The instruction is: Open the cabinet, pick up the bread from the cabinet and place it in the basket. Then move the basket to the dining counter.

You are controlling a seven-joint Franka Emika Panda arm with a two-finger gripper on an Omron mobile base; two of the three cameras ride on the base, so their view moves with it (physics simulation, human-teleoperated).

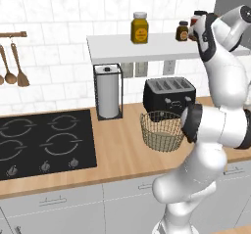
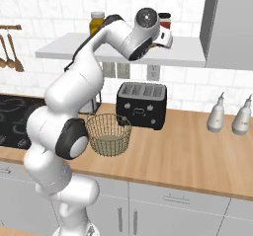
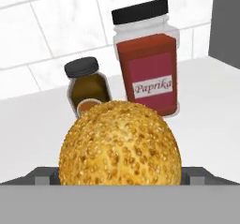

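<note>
Claw [image 3: 120, 181] up at the shelf [image 3: 28, 124], jaws spread wide, and the bread [image 3: 120, 145] sits right between them, in front of the paprika jar [image 3: 147, 61].

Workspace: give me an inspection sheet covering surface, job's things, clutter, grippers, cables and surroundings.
Surface: wooden worktop, white shelf above it.
Job's things: bread on the shelf; basket on the worktop, no bread in it; cabinet right of the shelf.
Clutter: paprika jar, brown jar, toaster, two bottles.
Grippers: gripper open, fingers either side of the bread.
Cables: nothing seen.
Surroundings: tiled wall, hob.
</note>
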